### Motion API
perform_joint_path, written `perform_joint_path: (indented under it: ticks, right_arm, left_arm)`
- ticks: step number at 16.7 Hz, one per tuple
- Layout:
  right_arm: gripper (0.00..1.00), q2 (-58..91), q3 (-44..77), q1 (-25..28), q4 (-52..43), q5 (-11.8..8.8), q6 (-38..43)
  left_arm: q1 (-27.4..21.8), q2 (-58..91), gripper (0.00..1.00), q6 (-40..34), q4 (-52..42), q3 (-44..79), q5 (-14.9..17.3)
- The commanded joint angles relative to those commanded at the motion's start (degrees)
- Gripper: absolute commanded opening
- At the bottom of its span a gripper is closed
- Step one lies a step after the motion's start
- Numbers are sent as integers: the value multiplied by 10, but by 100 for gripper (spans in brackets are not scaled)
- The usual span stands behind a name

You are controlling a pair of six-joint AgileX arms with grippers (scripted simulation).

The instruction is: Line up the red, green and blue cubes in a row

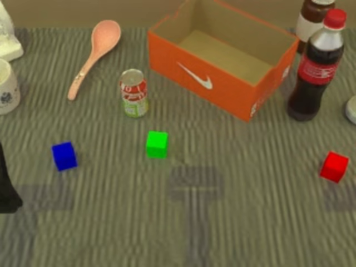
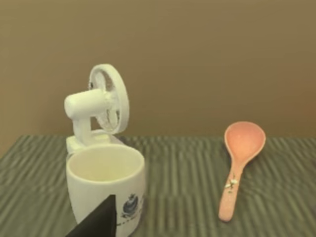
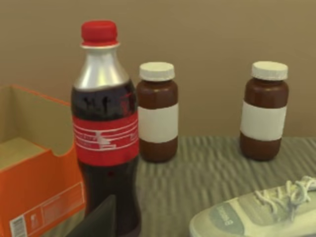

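Observation:
Three small cubes lie apart on the striped cloth in the top view. The blue cube [image 1: 64,156] is at the left, the green cube [image 1: 157,144] near the middle, and the red cube [image 1: 334,166] close to the right edge. My left gripper [image 1: 6,186] shows only as a dark shape at the left edge, left of the blue cube and apart from it. My right gripper is outside the top view; a dark part of it [image 3: 101,219] shows in the right wrist view. Neither wrist view shows a cube.
Behind the cubes stand a red-and-green can [image 1: 133,93], an open orange shoebox [image 1: 222,55], a cola bottle [image 1: 318,64], a brown jar [image 1: 312,16] and a pink spoon [image 1: 94,55]. A white mug [image 1: 6,86] and a small fan [image 2: 98,106] stand at far left; a shoe [image 3: 261,215] lies at the right.

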Motion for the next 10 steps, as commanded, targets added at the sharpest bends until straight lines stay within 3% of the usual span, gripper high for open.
perform_joint_path:
  ticks: [5,10]
  right_arm:
    - [100,36,33,5,-23,-1,-22]
    - [100,218,174,20,-123,-1,-117]
  left_arm:
    - [0,0,100,0,0,0,0]
    - [0,0,100,0,0,0,0]
